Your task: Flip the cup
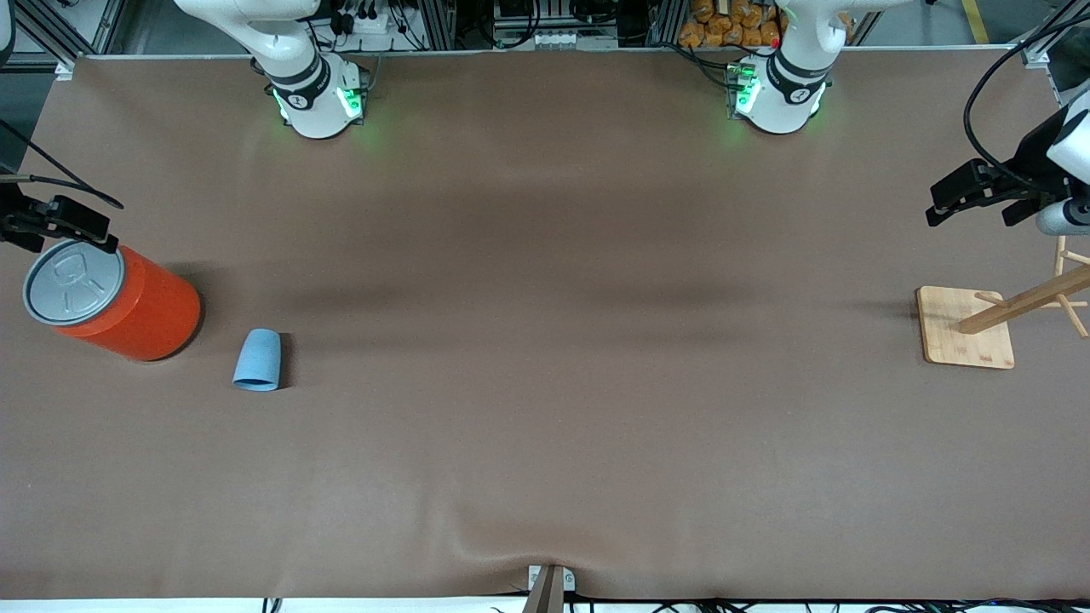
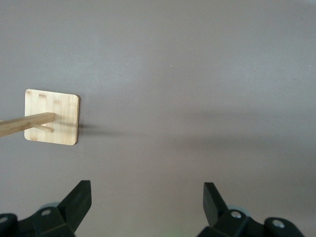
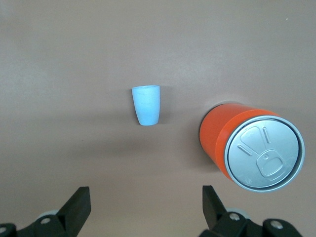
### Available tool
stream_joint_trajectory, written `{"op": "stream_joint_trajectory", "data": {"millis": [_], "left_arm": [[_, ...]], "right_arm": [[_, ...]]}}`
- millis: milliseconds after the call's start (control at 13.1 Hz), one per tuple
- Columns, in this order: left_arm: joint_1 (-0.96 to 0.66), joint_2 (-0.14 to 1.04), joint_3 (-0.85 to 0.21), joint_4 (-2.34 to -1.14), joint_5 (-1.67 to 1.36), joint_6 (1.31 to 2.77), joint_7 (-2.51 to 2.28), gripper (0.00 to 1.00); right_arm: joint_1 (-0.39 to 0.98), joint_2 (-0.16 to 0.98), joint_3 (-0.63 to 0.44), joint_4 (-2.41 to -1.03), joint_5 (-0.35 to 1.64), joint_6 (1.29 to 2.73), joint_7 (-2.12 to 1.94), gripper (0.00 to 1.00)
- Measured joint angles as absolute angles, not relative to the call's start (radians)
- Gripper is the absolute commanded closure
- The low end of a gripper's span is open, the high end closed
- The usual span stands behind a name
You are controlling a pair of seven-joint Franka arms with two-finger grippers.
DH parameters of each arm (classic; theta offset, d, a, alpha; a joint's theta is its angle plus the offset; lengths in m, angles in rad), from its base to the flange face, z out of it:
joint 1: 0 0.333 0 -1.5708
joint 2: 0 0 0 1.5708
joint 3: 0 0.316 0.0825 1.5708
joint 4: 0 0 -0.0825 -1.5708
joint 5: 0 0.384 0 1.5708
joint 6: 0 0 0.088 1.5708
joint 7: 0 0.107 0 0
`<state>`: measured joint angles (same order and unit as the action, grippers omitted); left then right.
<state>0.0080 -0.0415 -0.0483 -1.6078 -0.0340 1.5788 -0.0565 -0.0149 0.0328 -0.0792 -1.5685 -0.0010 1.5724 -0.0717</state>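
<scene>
The small light blue cup (image 1: pixel 257 360) appears to lie on its side on the brown table, its wide end nearer to the front camera, beside the orange can toward the right arm's end. It also shows in the right wrist view (image 3: pixel 146 105); its inside is hidden. My right gripper (image 1: pixel 64 223) is open and empty, up in the air over the table by the can's edge, apart from the cup; its jaws show wide apart in the right wrist view (image 3: pixel 145 200). My left gripper (image 1: pixel 966 191) is open and empty over the left arm's end of the table (image 2: pixel 147 200).
A large orange can with a grey lid (image 1: pixel 115 300) stands next to the cup and shows in the right wrist view (image 3: pixel 252 145). A wooden peg rack on a square bamboo base (image 1: pixel 966 339) stands under the left gripper, also in the left wrist view (image 2: pixel 52 117).
</scene>
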Motion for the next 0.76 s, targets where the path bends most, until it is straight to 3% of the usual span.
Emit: {"op": "stream_joint_trajectory", "data": {"millis": [763], "left_arm": [[0.008, -0.040, -0.047, -1.608, -0.034, 1.579, -0.057, 0.00]], "right_arm": [[-0.015, 0.028, -0.080, -1.570, -0.001, 1.556, -0.073, 0.00]]}}
